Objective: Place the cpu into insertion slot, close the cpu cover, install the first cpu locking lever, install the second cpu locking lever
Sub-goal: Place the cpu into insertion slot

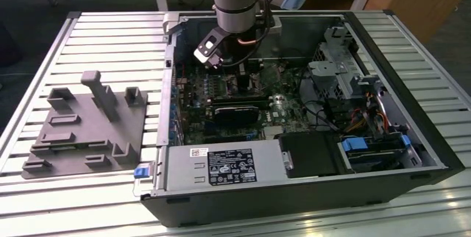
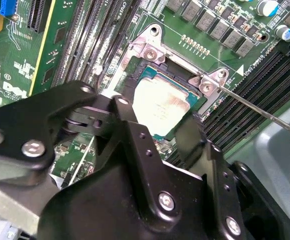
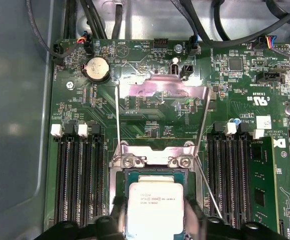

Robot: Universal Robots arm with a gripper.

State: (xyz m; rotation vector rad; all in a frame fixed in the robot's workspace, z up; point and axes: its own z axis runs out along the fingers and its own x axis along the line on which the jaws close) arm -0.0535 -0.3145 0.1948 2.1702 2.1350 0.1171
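Observation:
My gripper (image 1: 240,81) reaches down into the open computer case over the green motherboard (image 1: 283,110). Its black fingers (image 3: 117,216) stand on two opposite sides of the cpu (image 3: 155,206), a flat square chip with a pale silvery face, and are open around it. The cpu (image 2: 160,106) sits over the insertion slot (image 2: 157,74), whose dark rim shows beyond the chip; whether it is seated I cannot tell. Past the slot, the cpu cover (image 3: 166,83) lies folded back, open. Two thin wire levers (image 3: 117,120) stand unlatched at the slot's sides.
Memory slots (image 3: 79,180) flank the socket on both sides. A coin battery (image 3: 97,67) and black cables (image 3: 205,30) lie beyond the cover. A black card (image 1: 239,113), the power supply (image 1: 220,166) and a drive cage (image 1: 338,77) fill the case. A grey fixture (image 1: 81,127) sits at the exterior view's left.

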